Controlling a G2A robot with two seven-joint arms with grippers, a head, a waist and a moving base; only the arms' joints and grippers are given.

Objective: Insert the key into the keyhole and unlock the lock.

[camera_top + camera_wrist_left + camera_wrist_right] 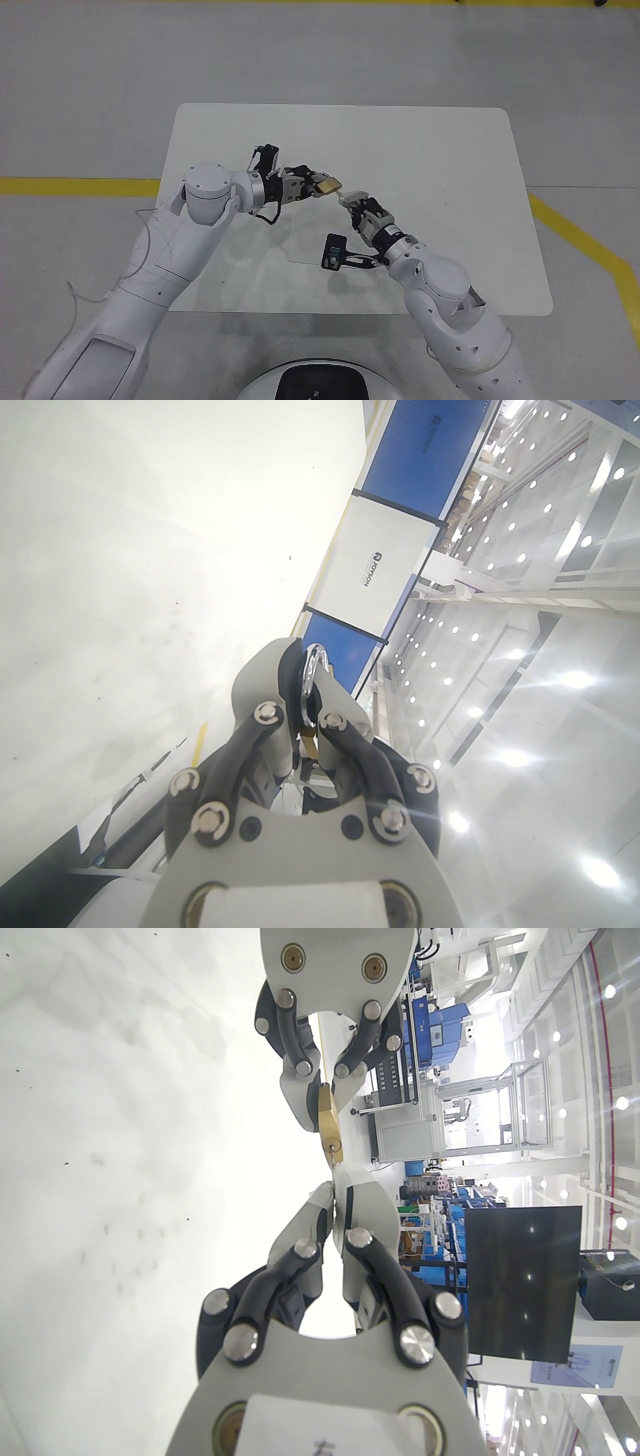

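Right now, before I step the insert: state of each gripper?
Left gripper: fingers closed on the lock.
Right gripper: fingers closed on the key, its tip at the lock.

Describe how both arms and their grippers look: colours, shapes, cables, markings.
The left arm and right arm are glossy white rounded shells. The left gripper and right gripper have pale grey palm plates, black linkage bars with silver pins, and grey fingers. Thin black cables loop at the wrists.
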